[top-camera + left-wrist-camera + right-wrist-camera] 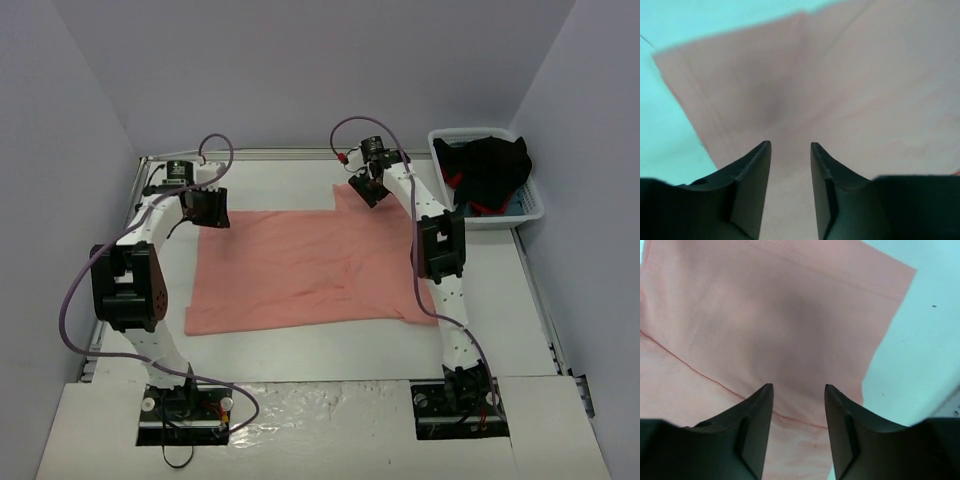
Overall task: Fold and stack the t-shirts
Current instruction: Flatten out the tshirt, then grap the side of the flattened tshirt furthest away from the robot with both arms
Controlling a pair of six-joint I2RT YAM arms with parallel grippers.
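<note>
A salmon-pink t-shirt (300, 270) lies spread flat on the white table, partly folded. My left gripper (212, 212) hangs open just above its far left corner; in the left wrist view the cloth (840, 85) fills the frame beyond the open gripper (790, 147). My right gripper (366, 190) hangs open above the shirt's far right part, a sleeve or flap (790, 315) with a seam; it is empty (798, 389). Neither gripper holds any cloth.
A white plastic basket (447, 150) stands at the far right of the table, holding dark and red clothing (490, 170). Bare white table (300, 345) lies in front of the shirt. Grey walls close in on three sides.
</note>
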